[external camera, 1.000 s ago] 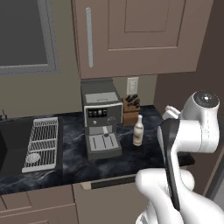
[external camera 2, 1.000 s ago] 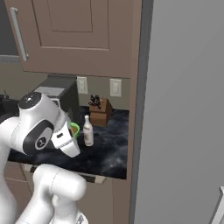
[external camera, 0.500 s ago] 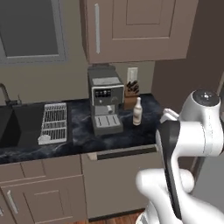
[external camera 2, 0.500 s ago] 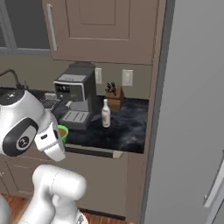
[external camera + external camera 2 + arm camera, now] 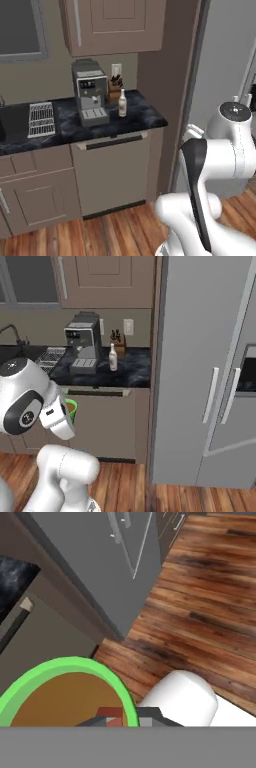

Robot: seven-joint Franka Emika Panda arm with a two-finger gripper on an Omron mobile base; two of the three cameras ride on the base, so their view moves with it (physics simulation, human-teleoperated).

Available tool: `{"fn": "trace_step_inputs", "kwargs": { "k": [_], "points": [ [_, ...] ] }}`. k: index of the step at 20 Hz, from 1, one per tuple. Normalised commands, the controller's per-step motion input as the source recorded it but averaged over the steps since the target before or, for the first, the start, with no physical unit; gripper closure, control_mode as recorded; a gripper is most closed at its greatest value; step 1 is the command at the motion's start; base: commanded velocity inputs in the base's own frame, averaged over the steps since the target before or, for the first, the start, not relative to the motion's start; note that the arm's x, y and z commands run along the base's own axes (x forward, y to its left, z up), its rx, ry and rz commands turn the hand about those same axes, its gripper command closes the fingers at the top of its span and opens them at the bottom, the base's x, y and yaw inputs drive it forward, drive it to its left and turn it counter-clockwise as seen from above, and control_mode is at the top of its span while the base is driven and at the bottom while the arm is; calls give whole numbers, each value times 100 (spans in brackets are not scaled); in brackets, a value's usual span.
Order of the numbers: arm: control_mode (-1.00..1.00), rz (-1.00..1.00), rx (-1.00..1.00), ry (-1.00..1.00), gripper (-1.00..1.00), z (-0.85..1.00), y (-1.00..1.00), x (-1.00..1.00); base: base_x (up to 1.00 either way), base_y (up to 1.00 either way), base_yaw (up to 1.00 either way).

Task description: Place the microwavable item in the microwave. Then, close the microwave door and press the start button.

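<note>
The microwavable item is a bright green cup [image 5: 70, 694] with brown contents. It sits low in the hand view, its rim cut off at the bottom. My gripper [image 5: 125, 719] is shut on its rim, with dark fingertips [image 5: 150, 717] against the cup's edge. In the right base view the green cup [image 5: 72, 407] peeks out beside the white hand, and the gripper [image 5: 67, 412] holds it in the air in front of the lower cabinets. The microwave and the microwave door are out of view.
On the dark counter [image 5: 145, 117] stand a coffee machine [image 5: 90, 92], a white bottle [image 5: 122, 103], a knife block [image 5: 115, 90] and a dish rack [image 5: 41, 119]. A dishwasher front [image 5: 112, 170] is below. The grey fridge [image 5: 210, 366] stands at the right, above the wooden floor [image 5: 200, 602].
The whole scene has shifted: the base has backed away from the counter and turned right, bringing the fridge and floor into view. The cup stays in the shut gripper.
</note>
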Motion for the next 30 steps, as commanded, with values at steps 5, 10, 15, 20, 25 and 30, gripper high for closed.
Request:
{"fn": "trace_step_inputs", "kwargs": {
  "k": [5,10,15,20,25,30],
  "points": [
    [100,0,0,0,100,0,0,0,-90,-17,-55],
    [100,0,0,0,100,0,0,0,-45,-22,-64],
    [100,0,0,0,100,0,0,0,-5,-39,-64],
    [100,0,0,0,100,0,0,0,15,-68,-54],
    [100,0,0,0,100,0,0,0,43,-87,-40],
    [100,0,0,0,100,0,0,0,68,-79,-25]
  ]
}}
